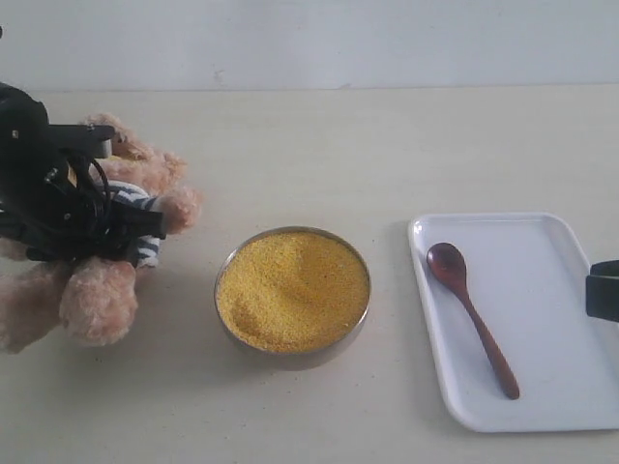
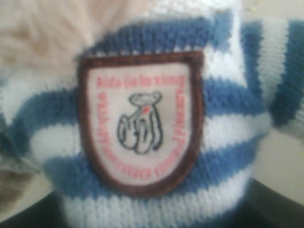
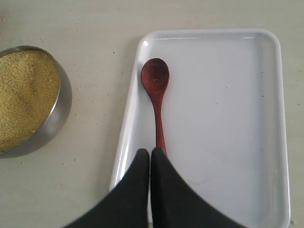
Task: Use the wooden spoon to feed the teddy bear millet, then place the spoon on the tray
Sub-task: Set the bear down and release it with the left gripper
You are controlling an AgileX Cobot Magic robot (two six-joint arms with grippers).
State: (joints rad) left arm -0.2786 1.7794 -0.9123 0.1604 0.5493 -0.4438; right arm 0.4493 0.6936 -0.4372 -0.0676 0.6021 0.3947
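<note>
Two arms in play, well apart across the pale table [image 1: 319,145]. On the left, the left gripper [image 1: 108,228] is right down on the teddy bear [image 1: 102,295], black hardware covering the bear's middle while its fluffy legs stick out toward the front. The left wrist view is filled by the blue and white striped shirt [image 2: 228,109] and its shield-shaped badge [image 2: 141,121], brown-edged with a little bear drawn on it. Dark shapes sit at either side of the shirt at the edge of that picture, close and blurred: the fingers, pinching the bear. In the middle sits the metal bowl [image 1: 290,360], heaped with yellow millet [image 1: 293,290], just clear of the bear's leg. On the right, the white tray [image 1: 546,280], and there is the wooden spoon [image 1: 475,322] lying flat in it, hollow side up, along the side nearest the bowl, oval end toward the back, handle slanting to the front. The right gripper [image 3: 150,153] hangs above the tray with its two black fingers pressed tight together, holding nothing. In its wrist view the tips overlap the end of the handle, yet the exterior view shows that gripper out at the tray's right edge, apart from the spoon.
</note>
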